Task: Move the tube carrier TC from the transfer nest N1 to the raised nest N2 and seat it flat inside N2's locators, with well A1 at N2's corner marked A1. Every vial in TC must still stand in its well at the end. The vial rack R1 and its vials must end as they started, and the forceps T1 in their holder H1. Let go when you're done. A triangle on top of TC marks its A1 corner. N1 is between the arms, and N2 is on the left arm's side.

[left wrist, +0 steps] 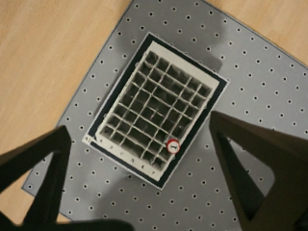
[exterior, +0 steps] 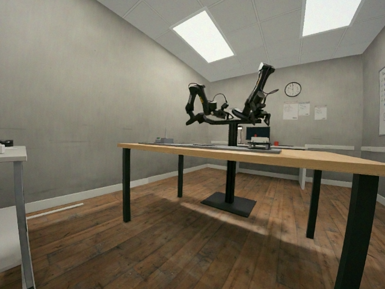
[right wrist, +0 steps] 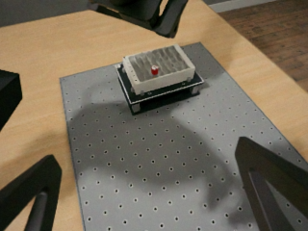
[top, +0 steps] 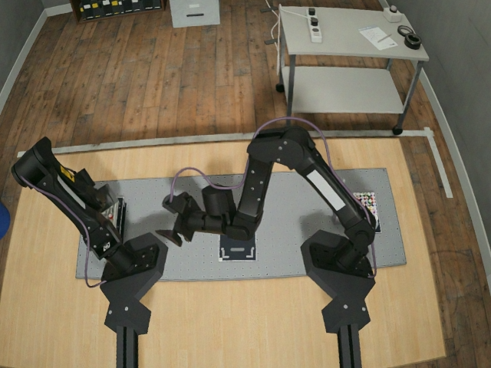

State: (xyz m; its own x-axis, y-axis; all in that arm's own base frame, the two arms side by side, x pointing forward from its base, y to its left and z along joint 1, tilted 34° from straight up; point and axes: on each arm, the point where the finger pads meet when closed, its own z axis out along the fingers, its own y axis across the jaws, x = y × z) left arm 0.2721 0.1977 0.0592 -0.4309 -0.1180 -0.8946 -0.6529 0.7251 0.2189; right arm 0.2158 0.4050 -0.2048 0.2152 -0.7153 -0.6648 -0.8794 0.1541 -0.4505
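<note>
The white gridded tube carrier TC [left wrist: 156, 113] sits flat on the dark raised nest N2 [right wrist: 161, 91] at the mat's left end, inside its frame. One red-capped vial [left wrist: 173, 146] stands in a well near one edge; it also shows in the right wrist view [right wrist: 154, 69]. My left gripper [left wrist: 139, 125] hangs open and empty well above the carrier, touching nothing. In the top view it [top: 100, 198] partly hides the carrier [top: 114, 211]. My right gripper [top: 170, 233] is open and empty, high over the mat between N2 and the empty transfer nest N1 [top: 237, 251].
The vial rack R1 [top: 367, 202] with several coloured caps stands at the mat's right end, behind the right arm. The grey perforated mat [top: 277, 221] covers the table's middle. A grey cart [top: 344, 43] stands on the floor beyond the table.
</note>
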